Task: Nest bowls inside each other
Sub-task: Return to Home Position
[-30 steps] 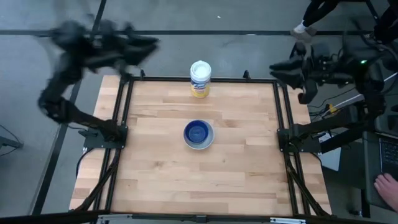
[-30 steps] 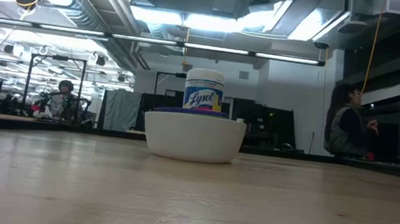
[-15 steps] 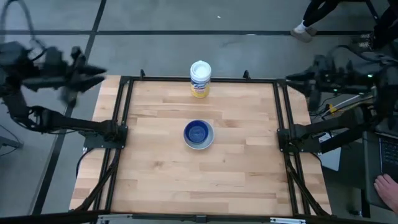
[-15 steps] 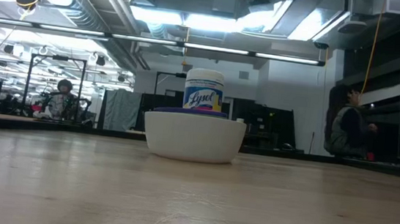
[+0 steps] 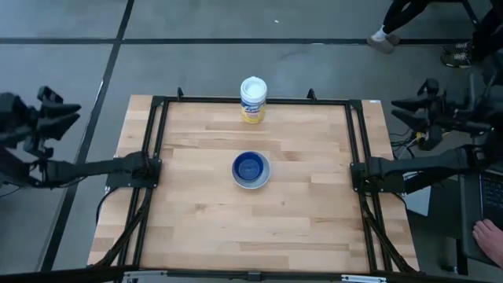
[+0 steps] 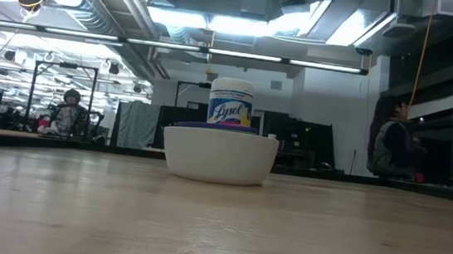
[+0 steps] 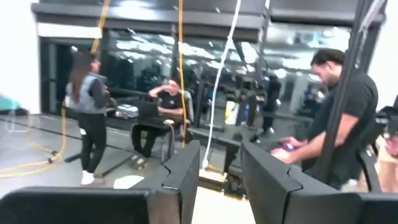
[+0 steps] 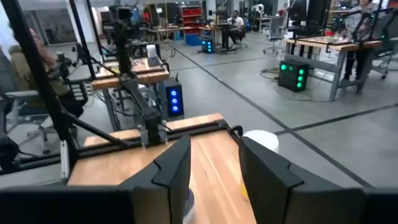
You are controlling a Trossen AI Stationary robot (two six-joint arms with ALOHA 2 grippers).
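Observation:
The bowls stand as one stack at the table's middle [image 5: 251, 170], resting on the white bowl's base. A dark blue bowl [image 5: 250, 167] sits inside the white one [image 6: 220, 155], and only its rim [image 6: 214, 127] shows in the low view. No other bowl colours show. My left gripper [image 5: 72, 112] hangs open beyond the table's left edge, its fingers [image 7: 186, 174] with nothing between them. My right gripper [image 5: 398, 106] hangs open beyond the right edge, pointing level across the table, nothing between its fingers [image 8: 171, 165].
A white canister with a yellow label [image 5: 253, 100] stands at the far edge, behind the bowls [image 6: 231, 102]. A black frame [image 5: 157, 149] runs along the table's sides. A person's hand [image 5: 489, 236] shows at the right, and a foot [image 5: 383, 38] beyond the far right corner.
Both arms have drawn away from the table's far corners. My left gripper has swung out past the left edge, nearer and lower. My right gripper has gone out past the right edge and lower. The bowl stack and canister have stayed put.

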